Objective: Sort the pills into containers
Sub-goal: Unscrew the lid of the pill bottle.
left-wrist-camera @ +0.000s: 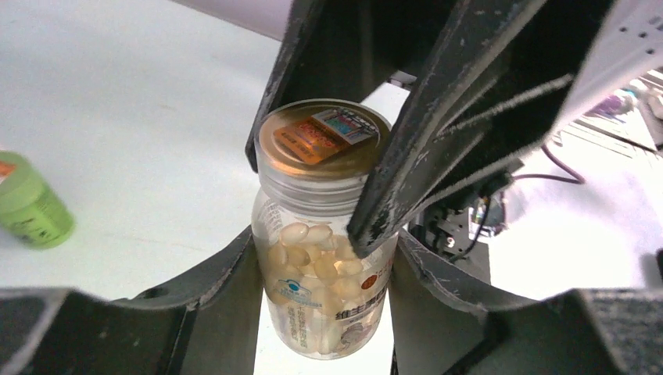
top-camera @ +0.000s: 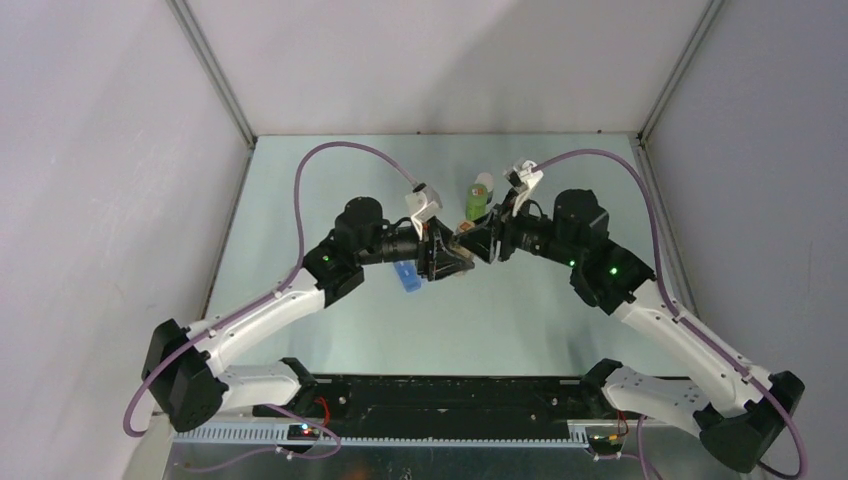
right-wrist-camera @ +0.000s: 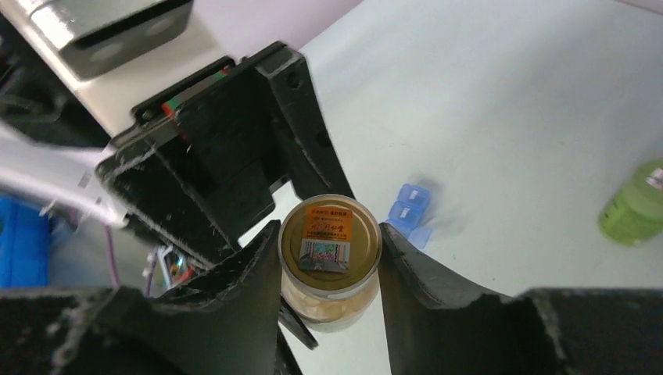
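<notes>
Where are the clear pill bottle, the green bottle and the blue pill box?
clear pill bottle (left-wrist-camera: 323, 139): left wrist view, on its gold lid.
green bottle (left-wrist-camera: 33, 209): left wrist view, on its body.
blue pill box (right-wrist-camera: 408, 205): right wrist view, on a closed compartment lid.

The pill bottle (right-wrist-camera: 329, 242) is largely hidden below its lid by the fingers (right-wrist-camera: 414, 285) of the right gripper (right-wrist-camera: 328, 258). The green bottle (right-wrist-camera: 635, 205) is cut off by the frame edge, and its label is blurred.
</notes>
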`<action>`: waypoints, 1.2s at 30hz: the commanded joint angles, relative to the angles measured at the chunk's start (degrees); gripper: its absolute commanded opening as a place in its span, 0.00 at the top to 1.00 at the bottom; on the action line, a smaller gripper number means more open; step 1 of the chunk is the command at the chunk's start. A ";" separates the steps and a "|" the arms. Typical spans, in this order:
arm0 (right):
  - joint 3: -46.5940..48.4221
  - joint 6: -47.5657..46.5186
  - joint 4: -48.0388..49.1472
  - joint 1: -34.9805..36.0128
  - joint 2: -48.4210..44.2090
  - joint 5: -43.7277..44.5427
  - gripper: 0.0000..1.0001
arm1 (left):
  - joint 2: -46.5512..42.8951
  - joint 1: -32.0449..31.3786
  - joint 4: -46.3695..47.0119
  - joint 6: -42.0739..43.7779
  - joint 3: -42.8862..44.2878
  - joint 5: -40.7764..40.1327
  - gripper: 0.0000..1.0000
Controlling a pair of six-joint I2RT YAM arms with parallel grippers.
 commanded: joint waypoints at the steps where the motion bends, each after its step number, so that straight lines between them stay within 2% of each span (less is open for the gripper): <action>1: -0.90 -13.70 -1.51 -6.99 -2.06 -27.45 1.00 | -1.02 -0.17 2.87 0.92 0.65 12.39 1.00; 2: -0.90 -14.22 -2.14 -8.40 -2.25 -32.80 1.00 | -1.15 -0.14 3.22 1.02 0.33 13.82 1.00; 4: -0.94 -14.02 -2.00 -9.48 -2.65 -34.44 1.00 | -1.69 -0.11 4.30 1.05 -0.14 14.77 1.00; 5: -0.92 -12.21 -1.60 -9.69 -2.67 -33.18 0.85 | -2.04 -0.13 4.76 1.05 -0.22 14.69 1.00; 6: -0.93 -10.62 -0.61 -9.84 -2.64 -29.16 0.60 | -2.19 -0.12 4.88 1.03 -0.37 13.78 1.00; 7: -0.91 -6.37 0.06 -9.83 -2.62 -26.58 0.18 | -2.27 -0.11 4.84 1.00 -0.43 13.11 1.00; 9: -0.90 0.02 2.28 -9.12 -2.57 -13.95 0.03 | -2.27 -0.15 4.52 0.86 -0.32 10.74 1.00; 10: -0.99 4.48 3.33 -7.79 -2.63 -10.28 0.02 | -2.26 -0.19 4.49 0.73 -0.31 9.24 1.00; 11: -1.21 6.52 3.92 -6.64 -3.07 -1.17 0.04 | -2.09 -0.15 4.60 0.44 -0.31 8.72 1.00; 15: -1.50 14.06 6.04 3.03 -3.23 19.82 0.16 | -1.19 -0.13 6.56 -1.72 -0.39 6.45 1.00; 18: -0.83 19.16 4.01 7.86 -2.21 30.07 0.20 | -1.16 -0.18 6.99 -2.53 -0.41 3.89 1.00; 21: -0.41 21.34 2.54 9.88 -1.23 35.64 0.33 | -1.46 -0.12 7.29 -3.18 -0.71 0.96 1.00; 29: -0.55 20.24 2.29 10.96 -2.12 34.05 0.58 | -1.66 -0.17 4.11 -3.64 0.44 -4.55 1.00; 32: -0.74 17.21 2.75 10.90 -3.29 30.71 0.76 | -1.71 -0.15 2.30 -3.36 1.54 -4.26 1.00; 35: -1.07 11.40 3.57 10.10 -4.25 25.62 0.86 | -1.67 -0.17 1.64 -3.73 2.30 -3.25 1.00; 36: -1.47 9.88 4.53 9.14 -5.06 20.46 0.91 | -1.65 -0.19 1.73 -4.12 2.32 -2.19 1.00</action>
